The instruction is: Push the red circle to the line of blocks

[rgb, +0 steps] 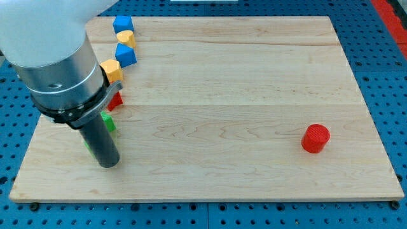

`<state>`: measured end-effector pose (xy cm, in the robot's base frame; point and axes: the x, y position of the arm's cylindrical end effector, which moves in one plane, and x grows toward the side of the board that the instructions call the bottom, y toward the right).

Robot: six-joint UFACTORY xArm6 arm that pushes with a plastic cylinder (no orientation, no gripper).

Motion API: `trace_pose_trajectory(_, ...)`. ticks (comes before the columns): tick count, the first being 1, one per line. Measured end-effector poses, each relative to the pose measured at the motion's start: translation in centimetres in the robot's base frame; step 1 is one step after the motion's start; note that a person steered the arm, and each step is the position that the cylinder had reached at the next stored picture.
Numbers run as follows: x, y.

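The red circle (315, 138), a short red cylinder, stands alone on the wooden board at the view's right. A line of blocks runs down the view's left side: a blue cube (123, 24), a yellow block (126, 38), a blue block (126, 55), a yellow-orange block (112, 70), a red block (115, 100) partly hidden by the arm, and a green block (108, 122) partly hidden by the rod. My tip (109, 163) rests on the board at the lower left, just below the green block and far left of the red circle.
The wooden board (222, 95) lies on a blue perforated table (388, 76). The arm's grey and white body (51, 57) covers the view's upper left corner. The board's bottom edge is close below my tip.
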<state>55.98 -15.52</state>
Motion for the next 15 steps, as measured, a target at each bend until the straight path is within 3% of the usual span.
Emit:
trace_pose_trajectory(1,1.5,3.1)
trace_pose_trajectory(2,1.2,12.9)
trace_pose_trajectory(5,-8.8,28.5)
trace_pose_trajectory(7,-6.1,38.7)
trace_pose_trajectory(13,0.4,26.5)
trace_pose_trajectory(15,2.7,26.1)
